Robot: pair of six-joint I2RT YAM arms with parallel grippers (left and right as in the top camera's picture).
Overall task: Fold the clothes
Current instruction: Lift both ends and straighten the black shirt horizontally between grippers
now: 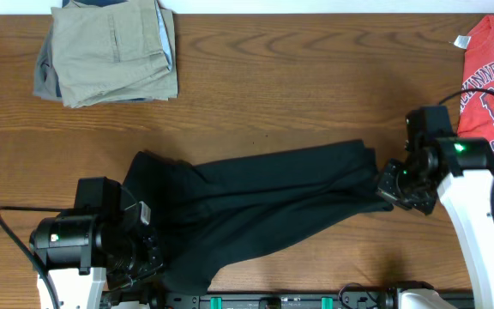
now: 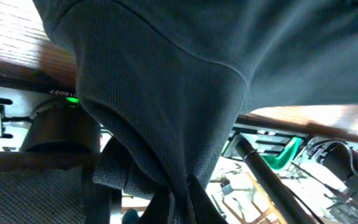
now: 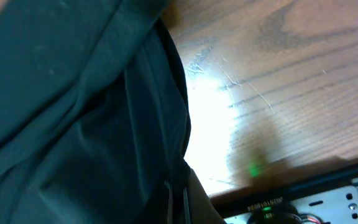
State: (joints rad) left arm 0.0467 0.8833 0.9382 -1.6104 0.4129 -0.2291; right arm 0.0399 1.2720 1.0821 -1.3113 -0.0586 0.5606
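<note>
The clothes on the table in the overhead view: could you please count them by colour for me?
Black T-shirt: 1
Red T-shirt: 1
Khaki trousers: 1, folded; I cannot tell whether the blue edge beneath is another piece.
Dark grey piece: 1, under the trousers
Total: at least 4

One black T-shirt (image 1: 264, 190), one red T-shirt (image 1: 489, 64), one pair of trousers (image 1: 110, 56), one dark grey piece.

The black T-shirt (image 1: 256, 193) lies bunched into a long, slanted band, both ends pulled taut.
</note>
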